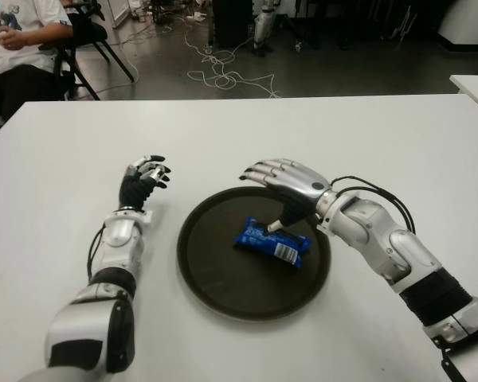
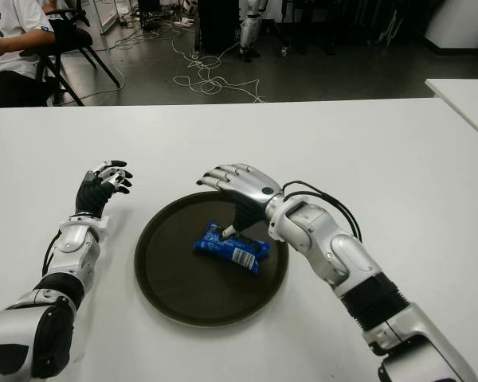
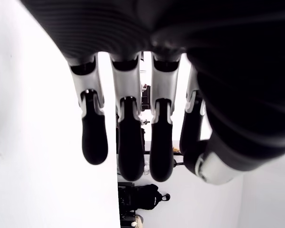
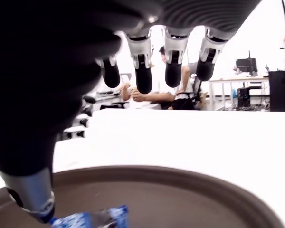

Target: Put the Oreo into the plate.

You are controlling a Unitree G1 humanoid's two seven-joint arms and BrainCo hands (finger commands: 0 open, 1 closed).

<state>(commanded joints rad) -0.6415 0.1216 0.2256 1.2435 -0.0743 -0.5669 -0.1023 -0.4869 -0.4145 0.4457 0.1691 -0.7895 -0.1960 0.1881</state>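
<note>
Right hand (image 1: pixel 285 185): fingers spread, thumb tip touching Oreo pack (image 1: pixel 272 242), grasping nothing
Left hand (image 1: pixel 146 177): relaxed, empty, left of plate (image 1: pixel 203 270)
Oreo pack: centre frame; likely light, crinkly, slippery; pinch its long edges

**Count of things on and around the table**

One round dark brown plate (image 1: pixel 207 278) sits on one white table (image 1: pixel 303 135). One blue Oreo packet with a white barcode label (image 1: pixel 271 243) lies in the plate. Two silver-and-black robot hands show: one left hand (image 1: pixel 145 180) and one right hand (image 1: pixel 283 181). The right hand shows four fingers (image 4: pixel 143 71) and one thumb (image 4: pixel 35 199) in its wrist view. A corner of a second white table (image 1: pixel 474 86) shows at the far right. One seated person in a white shirt (image 1: pixel 20 32) is at the back left, with one black chair (image 1: pixel 84 40) beside them.
</note>
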